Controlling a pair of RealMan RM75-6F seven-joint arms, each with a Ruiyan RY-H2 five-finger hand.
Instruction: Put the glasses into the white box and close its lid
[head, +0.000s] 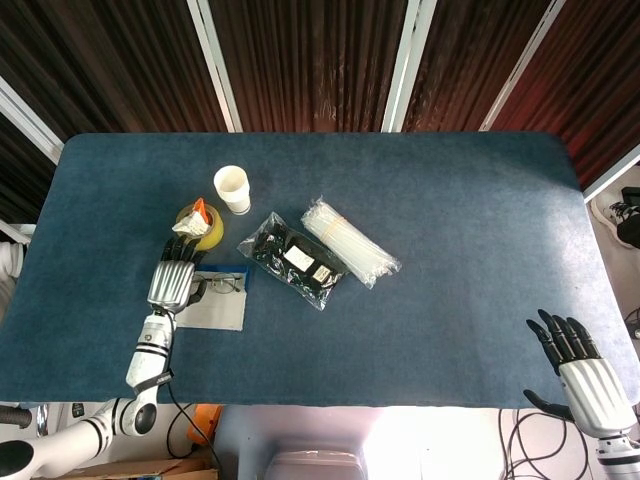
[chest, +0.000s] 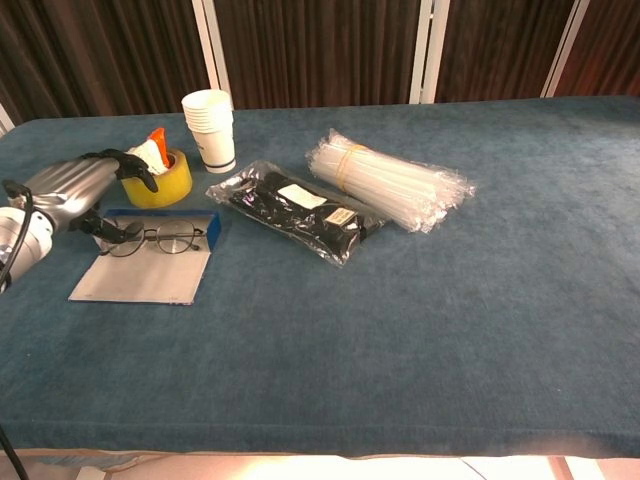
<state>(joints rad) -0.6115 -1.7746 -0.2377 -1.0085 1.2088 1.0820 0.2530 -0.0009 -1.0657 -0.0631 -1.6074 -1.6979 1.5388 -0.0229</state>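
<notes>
Only the head view shows the right hand (head: 582, 362), spread and empty, well apart from the white box (chest: 150, 262). The chest view shows the left hand (chest: 85, 187) just beside the glasses (chest: 155, 238), holding nothing.
</notes>
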